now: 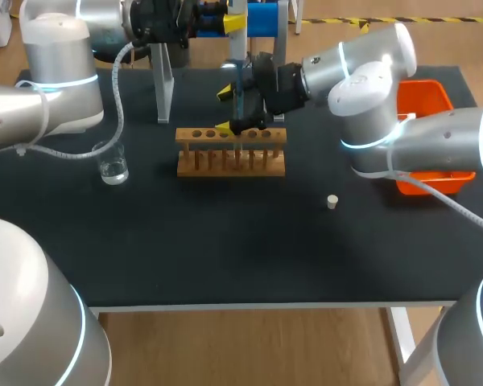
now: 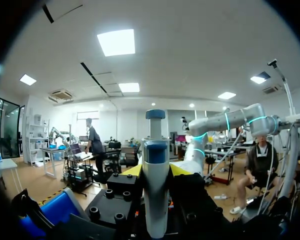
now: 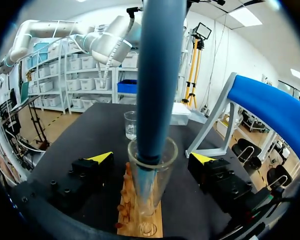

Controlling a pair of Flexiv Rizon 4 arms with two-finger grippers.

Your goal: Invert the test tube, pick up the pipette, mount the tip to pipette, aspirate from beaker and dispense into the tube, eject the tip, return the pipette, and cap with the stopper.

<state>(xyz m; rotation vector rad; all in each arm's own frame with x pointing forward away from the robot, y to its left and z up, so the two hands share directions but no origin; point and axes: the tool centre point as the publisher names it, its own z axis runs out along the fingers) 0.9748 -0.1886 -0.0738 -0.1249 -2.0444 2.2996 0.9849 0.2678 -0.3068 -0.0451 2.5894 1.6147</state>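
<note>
My left gripper point(image 2: 157, 172) is shut on the pipette point(image 2: 155, 170), a white body with a blue cap, and holds it upright over the rack; in the head view the left gripper point(image 1: 232, 22) is at the table's back. The pipette's blue shaft point(image 3: 160, 75) runs down into the mouth of a clear test tube point(image 3: 151, 187) standing in the wooden rack point(image 1: 230, 153). My right gripper point(image 3: 151, 159) stands open, one yellow tip on each side of the tube, neither touching it. The beaker point(image 1: 113, 165) with clear liquid sits left of the rack. A small white stopper point(image 1: 332, 202) lies to the rack's right.
An orange bin point(image 1: 425, 100) sits at the right edge behind my right arm. A grey stand point(image 1: 164, 80) and a blue holder point(image 1: 262, 18) rise at the back. The beaker point(image 3: 131, 125) shows ahead of the right gripper.
</note>
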